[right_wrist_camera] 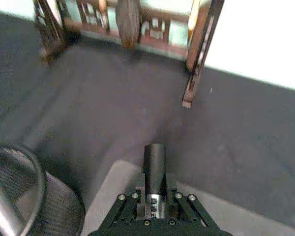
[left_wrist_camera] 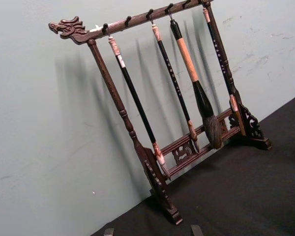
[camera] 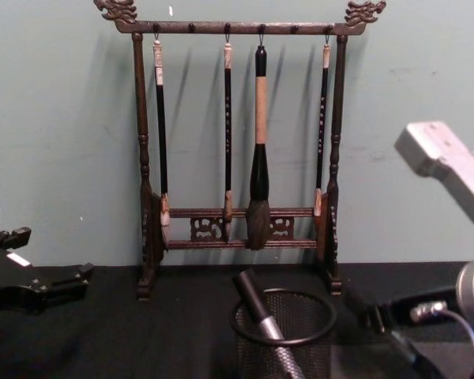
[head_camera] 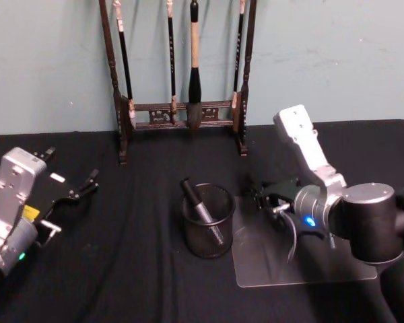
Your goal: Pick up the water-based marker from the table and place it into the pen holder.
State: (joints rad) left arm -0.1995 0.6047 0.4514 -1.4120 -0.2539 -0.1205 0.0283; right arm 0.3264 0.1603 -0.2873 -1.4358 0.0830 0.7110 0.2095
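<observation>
Right gripper (head_camera: 264, 199) clamps the water-based marker (right_wrist_camera: 154, 166) just beside the pen holder (head_camera: 192, 242).
Left gripper (head_camera: 71, 202) hangs above the table (head_camera: 121, 269), jaws apart.

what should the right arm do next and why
Probably carry the right gripper toward the robot's left until the marker it clamps is above the pen holder; it now sits beside it, over the clear sheet. The left gripper rests open at the left.
</observation>
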